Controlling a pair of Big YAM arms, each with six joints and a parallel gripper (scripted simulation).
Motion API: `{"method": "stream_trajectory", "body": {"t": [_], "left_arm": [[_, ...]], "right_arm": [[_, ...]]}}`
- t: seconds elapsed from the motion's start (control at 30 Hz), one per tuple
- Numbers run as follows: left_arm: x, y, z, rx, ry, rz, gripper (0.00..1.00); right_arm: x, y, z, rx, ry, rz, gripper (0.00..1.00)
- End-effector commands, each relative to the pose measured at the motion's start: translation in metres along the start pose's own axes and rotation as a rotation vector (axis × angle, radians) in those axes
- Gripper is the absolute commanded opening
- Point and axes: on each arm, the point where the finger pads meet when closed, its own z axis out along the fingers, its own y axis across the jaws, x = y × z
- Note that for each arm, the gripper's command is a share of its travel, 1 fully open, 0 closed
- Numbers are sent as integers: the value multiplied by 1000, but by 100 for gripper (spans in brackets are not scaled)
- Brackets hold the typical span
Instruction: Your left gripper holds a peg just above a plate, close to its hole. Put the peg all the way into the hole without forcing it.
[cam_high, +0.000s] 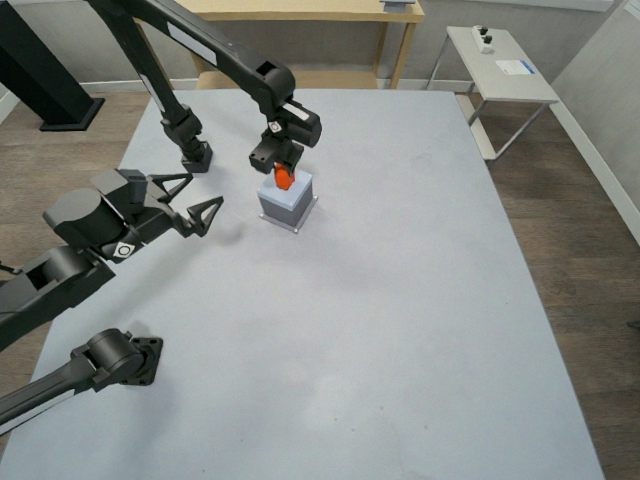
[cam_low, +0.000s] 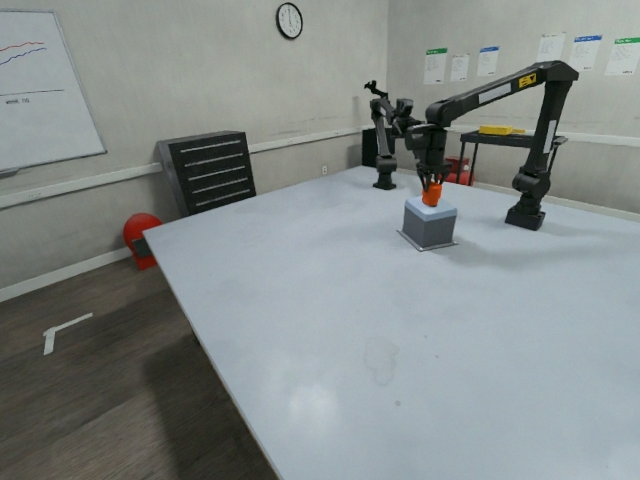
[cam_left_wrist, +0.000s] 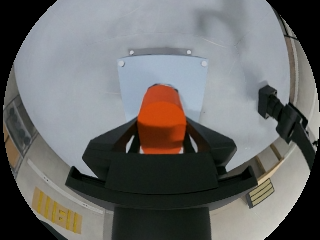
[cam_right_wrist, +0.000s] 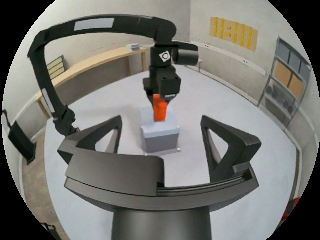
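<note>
The orange peg (cam_high: 284, 177) (cam_low: 431, 194) (cam_left_wrist: 161, 120) (cam_right_wrist: 160, 108) is grasped by the left hand (cam_high: 289, 164) (cam_low: 433, 181) (cam_left_wrist: 161, 119) (cam_right_wrist: 159, 107), between its 2 fingers. It is held over the pale blue plate (cam_high: 302, 181) (cam_low: 445, 210) (cam_left_wrist: 135, 80) (cam_right_wrist: 171, 125), which is carried by a grey block (cam_high: 283, 209) (cam_low: 426, 232) (cam_right_wrist: 160, 144) on the desk (cam_high: 392, 310) (cam_low: 320, 310) (cam_left_wrist: 65, 65) (cam_right_wrist: 125, 90). The right hand (cam_high: 207, 187) (cam_low: 397, 129) (cam_right_wrist: 161, 119) is released, its 2 fingers spread wide, well apart from the peg.

In the left wrist view, a dark sliver of the hole (cam_left_wrist: 163, 85) is seen just beyond the peg's far end; the rest is hidden. Whether the peg's tip touches the plate or has entered the hole cannot be told.

If the peg is lowered while off centre, its tip could be caught on the rim. If it is tilted or turned wrongly, it could be wedged partway. If pushed against such a catch, it could be slipped or twisted within the grasp. A light descent, with small sideways corrections, seems called for.
</note>
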Motion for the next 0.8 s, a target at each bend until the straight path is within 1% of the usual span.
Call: {"method": "stream_trajectory", "body": {"t": [0.0, 0.07, 0.27, 0.33, 0.37, 0.4, 0.53, 0.6, 0.63, 0.7, 0.73, 0.77], "left_arm": [[-1, 4, -17, -53, -9, 1, 40], [2, 1, -13, -44, -8, -5, 40], [2, 4, -17, -54, -9, -5, 40], [1, 9, -18, -33, -4, 3, 40], [1, 11, -18, -41, -5, 4, 40], [2, 3, -8, -16, -4, 3, 40], [1, 3, -6, -19, -4, 4, 40], [2, -4, 8, 2, -3, 3, 40], [2, -3, 14, 12, -2, 3, 40], [-1, 7, 11, -11, -4, 2, 40], [0, -3, 23, 14, -2, 2, 40], [-1, -3, 26, 15, -2, 2, 40]], "right_arm": [[-14, 0, -1, -1, -24, 2, 100], [-14, 0, -1, -1, -24, 2, 100], [-14, 0, -1, -1, -24, 2, 100], [-14, 0, -1, -1, -24, 2, 100], [-14, 0, -1, -1, -24, 2, 100], [-14, 0, -1, -1, -24, 2, 100], [-14, 0, -1, -1, -24, 2, 100], [-14, 0, -1, -1, -24, 2, 100], [-14, 0, -1, -1, -24, 2, 100], [-14, 0, -1, -1, -24, 2, 100], [-14, 0, -1, -1, -24, 2, 100], [-14, 0, -1, -1, -24, 2, 100]]}}
